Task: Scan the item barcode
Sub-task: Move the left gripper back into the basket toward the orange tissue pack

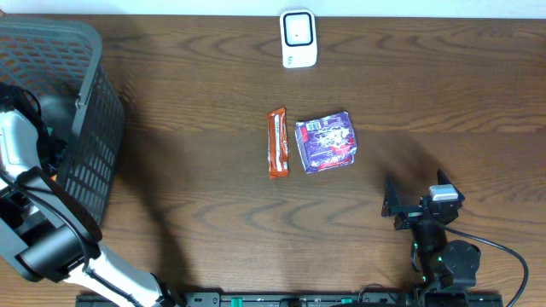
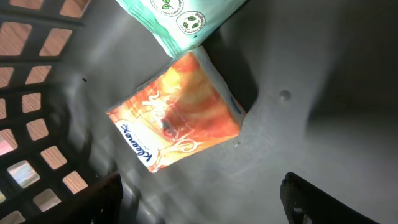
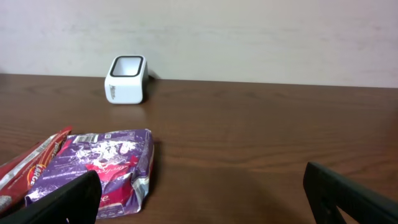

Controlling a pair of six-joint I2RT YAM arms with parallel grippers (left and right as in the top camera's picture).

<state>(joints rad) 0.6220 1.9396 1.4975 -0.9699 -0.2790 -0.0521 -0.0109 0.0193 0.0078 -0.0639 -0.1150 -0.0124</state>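
Overhead: a dark mesh basket [image 1: 85,128] fills the upper left of the frame, and the left arm [image 1: 19,145] reaches down into it from the left edge, its claw hidden from this view. A white barcode scanner [image 1: 299,38] stands at top centre of the wooden table [image 1: 188,85]. Near the middle lie an orange snack bar [image 1: 278,142] and, just to its right, a purple packet [image 1: 326,142]. The right gripper [image 1: 401,205] sits at lower right, well apart from both.

Left wrist: an orange Kleenex tissue pack [image 2: 177,112] lies tilted on the grey basket floor at centre frame, its upper corner touching a green and white packet [image 2: 180,18] at the top edge. The left gripper [image 2: 205,205] is spread wide at the bottom edge, nothing between its fingers [image 2: 317,202].

Right wrist: the right claw is spread wide and empty, fingers [image 3: 62,202] in the bottom corners. The purple packet and bar lie at lower left, the scanner at upper left by the wall
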